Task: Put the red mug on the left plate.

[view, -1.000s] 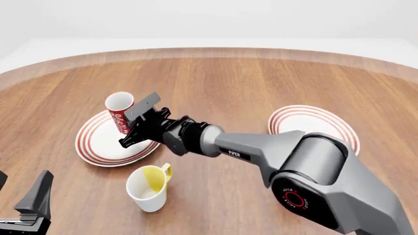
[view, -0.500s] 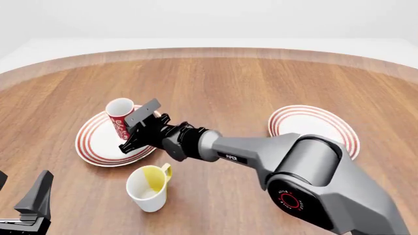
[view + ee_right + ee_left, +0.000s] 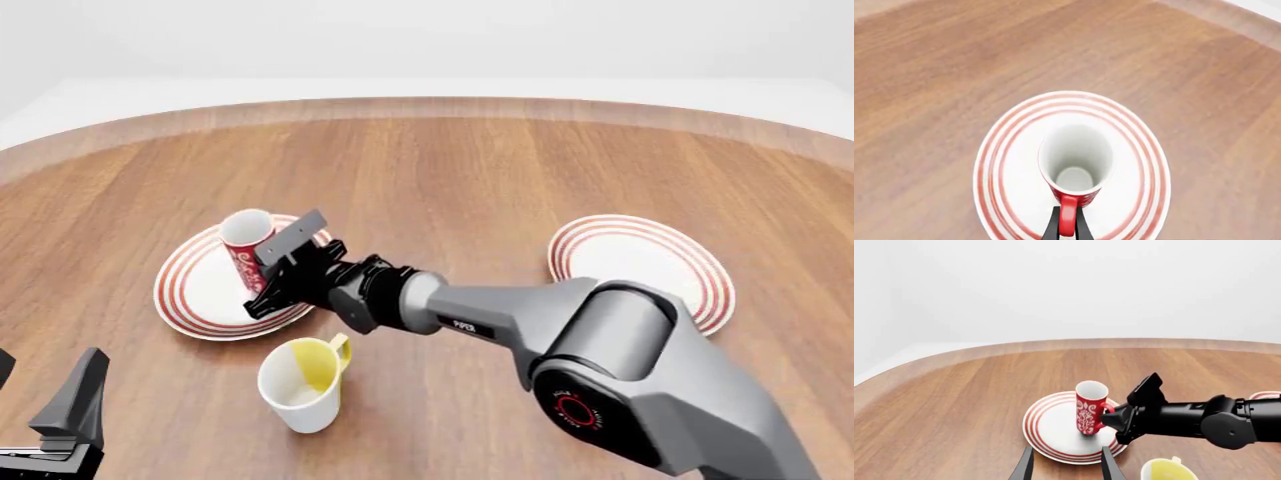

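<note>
Mug, the red mug (image 3: 246, 247), stands on the left plate (image 3: 200, 290). Right gripper (image 3: 272, 272) jaws pinch its handle. Left gripper (image 3: 1066, 467) jaws hang apart, holding nothing.

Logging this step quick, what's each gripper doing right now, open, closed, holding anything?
Left gripper: open, holding nothing.
Right gripper: fingers closed on the handle of the small red mug with white pattern, which stands upright on the left red-ringed white plate.

The table (image 3: 534, 170) is showing matt wood grain; the red mug (image 3: 247, 250) and left plate (image 3: 200, 290) are looking glossy ceramic.
</note>
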Robot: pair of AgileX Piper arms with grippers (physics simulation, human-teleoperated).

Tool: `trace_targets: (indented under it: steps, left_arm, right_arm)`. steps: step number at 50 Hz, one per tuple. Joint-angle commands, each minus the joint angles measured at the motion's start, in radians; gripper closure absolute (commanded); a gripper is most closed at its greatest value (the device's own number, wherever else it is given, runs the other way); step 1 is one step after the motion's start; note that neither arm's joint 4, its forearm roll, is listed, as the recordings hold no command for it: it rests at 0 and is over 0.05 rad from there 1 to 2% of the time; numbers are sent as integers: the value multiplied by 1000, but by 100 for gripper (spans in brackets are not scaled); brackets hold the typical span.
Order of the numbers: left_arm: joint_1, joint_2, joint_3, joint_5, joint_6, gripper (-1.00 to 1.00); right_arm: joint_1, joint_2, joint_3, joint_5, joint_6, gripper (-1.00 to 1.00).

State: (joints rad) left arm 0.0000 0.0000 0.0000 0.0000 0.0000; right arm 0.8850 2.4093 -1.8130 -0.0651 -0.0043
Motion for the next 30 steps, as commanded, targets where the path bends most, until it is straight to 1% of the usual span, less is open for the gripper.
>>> trace_targets:
  steps: [1,18,19,21,22,26,30]
  left_arm:
    - [0,0,0,0,0,-100]
    - [0,0,0,0,0,-100]
    - [0,0,0,0,0,-100]
    - [0,0,0,0,0,-100]
    - [0,0,0,0,0,-100]
    - [0,0,0,0,0,-100]
    - [0,0,0,0,0,-100]
  right_arm:
    - [-4,22,-23,7,11,100]
    - [-6,48,-50,33,9,100]
    - [-14,57,-70,43,8,100]
    - [-15,58,-73,45,10,100]
    - [-17,61,-76,48,9,-100]
    - [-18,71,-92,65,15,-100]
    - [-19,66,-88,62,15,-100]
